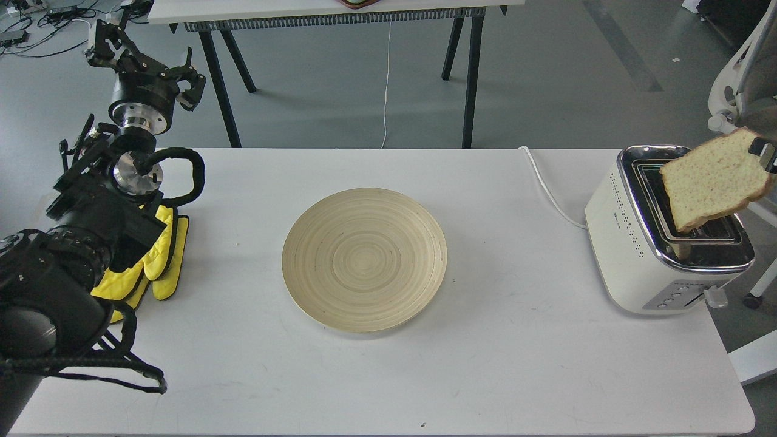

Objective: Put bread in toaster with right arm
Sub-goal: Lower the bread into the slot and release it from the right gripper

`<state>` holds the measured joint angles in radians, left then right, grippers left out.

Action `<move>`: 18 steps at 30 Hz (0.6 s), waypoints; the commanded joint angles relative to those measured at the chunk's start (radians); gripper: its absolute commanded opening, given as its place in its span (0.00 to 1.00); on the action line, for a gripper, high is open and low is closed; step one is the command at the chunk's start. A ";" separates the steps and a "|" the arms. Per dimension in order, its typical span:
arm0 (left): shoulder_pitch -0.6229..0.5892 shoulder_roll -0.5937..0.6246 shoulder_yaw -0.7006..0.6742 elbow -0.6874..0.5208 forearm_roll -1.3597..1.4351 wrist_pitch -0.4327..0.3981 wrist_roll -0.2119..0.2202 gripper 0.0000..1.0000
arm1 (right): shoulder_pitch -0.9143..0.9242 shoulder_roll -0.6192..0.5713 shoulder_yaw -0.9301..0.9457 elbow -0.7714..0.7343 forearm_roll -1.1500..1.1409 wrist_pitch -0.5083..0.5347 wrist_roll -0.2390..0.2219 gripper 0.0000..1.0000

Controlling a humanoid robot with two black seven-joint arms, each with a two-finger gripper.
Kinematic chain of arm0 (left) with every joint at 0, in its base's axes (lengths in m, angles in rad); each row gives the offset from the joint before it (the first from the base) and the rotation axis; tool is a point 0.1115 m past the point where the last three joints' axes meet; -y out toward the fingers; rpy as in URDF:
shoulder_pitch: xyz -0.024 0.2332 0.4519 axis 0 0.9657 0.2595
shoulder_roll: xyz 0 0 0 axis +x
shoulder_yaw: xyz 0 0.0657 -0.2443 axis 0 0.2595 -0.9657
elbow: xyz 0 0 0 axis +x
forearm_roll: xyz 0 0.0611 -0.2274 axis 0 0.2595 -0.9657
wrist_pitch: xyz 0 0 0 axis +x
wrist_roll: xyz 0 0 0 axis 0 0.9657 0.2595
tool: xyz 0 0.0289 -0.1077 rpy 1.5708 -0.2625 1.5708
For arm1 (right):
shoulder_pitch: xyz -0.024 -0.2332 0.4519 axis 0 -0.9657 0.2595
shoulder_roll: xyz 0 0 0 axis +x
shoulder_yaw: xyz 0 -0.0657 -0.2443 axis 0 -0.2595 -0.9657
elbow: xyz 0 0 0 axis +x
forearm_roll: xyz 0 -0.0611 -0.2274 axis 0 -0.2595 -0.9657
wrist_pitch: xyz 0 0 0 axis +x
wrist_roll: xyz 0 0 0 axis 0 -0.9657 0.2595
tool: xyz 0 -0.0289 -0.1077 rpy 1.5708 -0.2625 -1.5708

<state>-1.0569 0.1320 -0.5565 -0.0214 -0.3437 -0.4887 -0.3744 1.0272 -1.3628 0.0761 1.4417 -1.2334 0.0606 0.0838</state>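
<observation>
The bread (713, 179) hangs tilted over the cream-white toaster (619, 243) at the table's right end. Its lower corner touches or dips into the nearer slot of the chrome top. Only the black tip of my right gripper (763, 150) shows at the right edge, shut on the bread's upper right crust; the rest of the right arm is out of view. My left gripper (147, 60) is raised at the far left, fingers spread and empty.
A round bamboo plate (364, 259) lies mid-table. Yellow mitts (161, 267) lie under my left arm. The toaster's white cable (546, 185) runs off the back edge. A white chair (737, 91) stands beyond the toaster, and another table stands behind.
</observation>
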 commanded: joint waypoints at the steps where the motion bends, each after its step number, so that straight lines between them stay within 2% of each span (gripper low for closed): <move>1: 0.002 0.000 0.000 0.000 0.000 0.000 0.000 1.00 | -0.002 0.028 -0.039 -0.006 0.000 -0.022 0.001 0.09; 3: 0.002 -0.003 0.000 0.000 0.000 0.000 0.000 1.00 | -0.002 0.044 -0.055 -0.017 0.002 -0.048 0.001 0.25; 4: 0.002 -0.003 0.000 0.000 0.000 0.000 0.000 1.00 | -0.002 0.050 -0.059 -0.017 0.008 -0.062 0.001 0.41; 6: 0.002 -0.003 0.000 0.000 0.000 0.000 0.000 1.00 | -0.002 0.057 -0.053 -0.014 0.017 -0.077 0.004 0.63; 8: 0.002 -0.003 0.000 0.000 0.000 0.000 0.000 1.00 | -0.001 0.073 -0.039 -0.012 0.018 -0.087 0.008 0.96; 13: 0.002 -0.003 0.000 0.000 0.000 0.000 0.000 1.00 | -0.001 0.113 0.056 -0.017 0.148 -0.097 0.013 0.98; 18: 0.000 0.000 0.000 0.000 0.000 0.000 0.002 1.00 | -0.001 0.238 0.197 -0.049 0.507 -0.114 0.013 0.99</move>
<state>-1.0554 0.1300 -0.5569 -0.0215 -0.3437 -0.4887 -0.3732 1.0268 -1.1893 0.1981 1.4142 -0.9249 -0.0452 0.0968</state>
